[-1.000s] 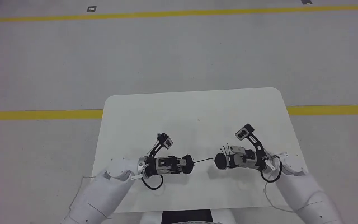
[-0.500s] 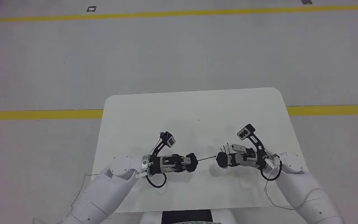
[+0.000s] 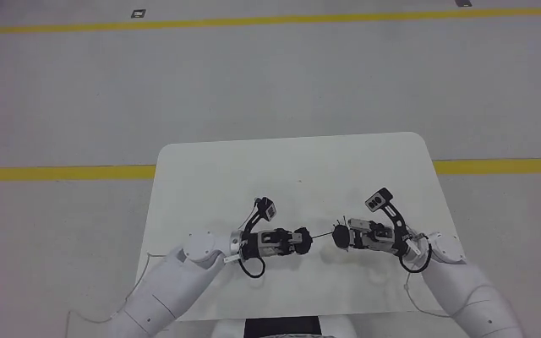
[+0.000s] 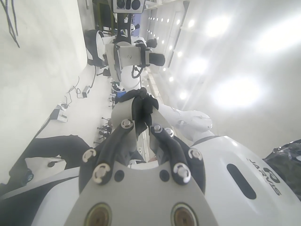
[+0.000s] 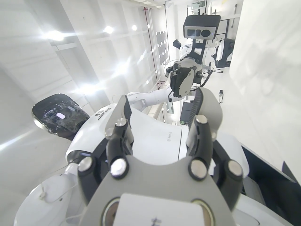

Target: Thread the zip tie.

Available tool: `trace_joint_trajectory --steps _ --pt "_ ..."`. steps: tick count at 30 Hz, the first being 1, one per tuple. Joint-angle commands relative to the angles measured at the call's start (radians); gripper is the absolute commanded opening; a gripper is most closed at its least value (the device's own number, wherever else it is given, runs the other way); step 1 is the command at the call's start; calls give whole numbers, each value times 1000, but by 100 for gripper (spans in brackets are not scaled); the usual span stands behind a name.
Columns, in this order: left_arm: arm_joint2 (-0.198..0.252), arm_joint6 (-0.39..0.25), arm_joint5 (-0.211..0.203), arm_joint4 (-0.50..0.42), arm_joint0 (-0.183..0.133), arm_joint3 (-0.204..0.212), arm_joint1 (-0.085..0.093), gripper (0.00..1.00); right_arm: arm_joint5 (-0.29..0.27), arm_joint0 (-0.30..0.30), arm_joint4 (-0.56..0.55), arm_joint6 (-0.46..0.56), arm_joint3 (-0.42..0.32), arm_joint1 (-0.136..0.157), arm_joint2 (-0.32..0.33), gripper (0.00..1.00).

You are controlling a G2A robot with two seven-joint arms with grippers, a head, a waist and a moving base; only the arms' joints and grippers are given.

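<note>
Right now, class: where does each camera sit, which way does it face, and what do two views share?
Top view: above the arms, looking down at the table; left gripper and right gripper face each other, zip tie between them.
Left wrist view: on the left wrist, looking past its own shut fingers at the right gripper.
Right wrist view: on the right wrist, looking past its own open fingers at the left gripper.
Shared: each wrist view shows the other arm's gripper.

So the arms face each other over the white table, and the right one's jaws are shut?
No. They do face each other over the white table, but the right gripper has its jaws open; the right wrist view shows it.
</note>
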Motion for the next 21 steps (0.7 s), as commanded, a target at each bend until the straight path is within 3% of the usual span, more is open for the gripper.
trace_joint_trajectory --steps 1,6,21 --pt "0 0 0 0 0 0 0 0 -2 3 2 0 2 1 -6 48" --pt "0 0 0 0 0 0 0 0 -3 13 9 0 13 3 -19 47" --pt "0 0 0 0 0 0 0 0 -3 32 20 0 20 7 -59 30"
